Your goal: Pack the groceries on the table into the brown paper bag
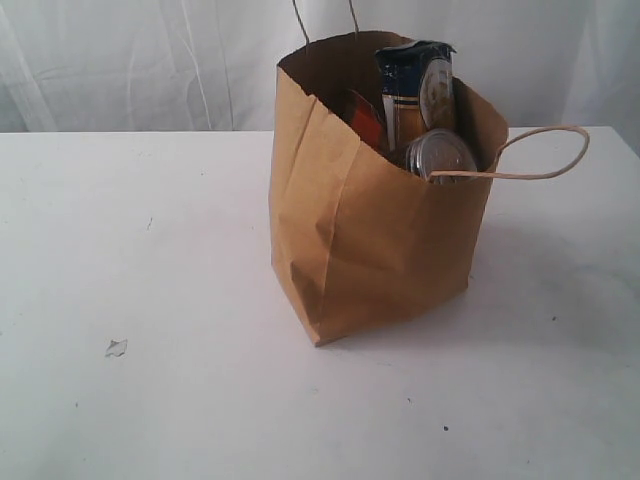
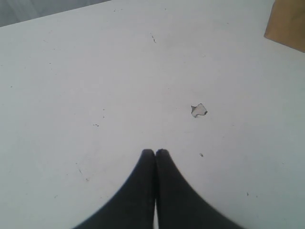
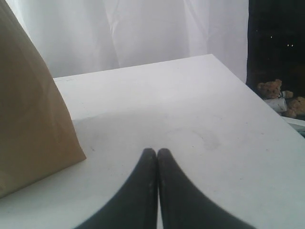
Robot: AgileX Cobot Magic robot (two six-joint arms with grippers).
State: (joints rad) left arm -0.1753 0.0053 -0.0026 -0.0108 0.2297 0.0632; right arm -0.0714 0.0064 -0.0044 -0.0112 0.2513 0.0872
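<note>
The brown paper bag (image 1: 375,230) stands upright on the table (image 1: 150,300), right of the middle in the exterior view. Groceries poke above its rim: a packet with a dark blue end (image 1: 418,85), a silver can top (image 1: 440,153) and something orange (image 1: 365,118). No arm shows in the exterior view. My left gripper (image 2: 155,152) is shut and empty over bare tabletop, a corner of the bag (image 2: 288,24) far off. My right gripper (image 3: 157,151) is shut and empty too, with the bag's side (image 3: 33,124) close beside it.
A small white crumb (image 1: 116,347) lies on the table left of the bag, and the left wrist view shows that crumb (image 2: 198,110) near the gripper. A white curtain (image 1: 150,60) hangs behind. Past the table's edge sit teddy bears (image 3: 274,89).
</note>
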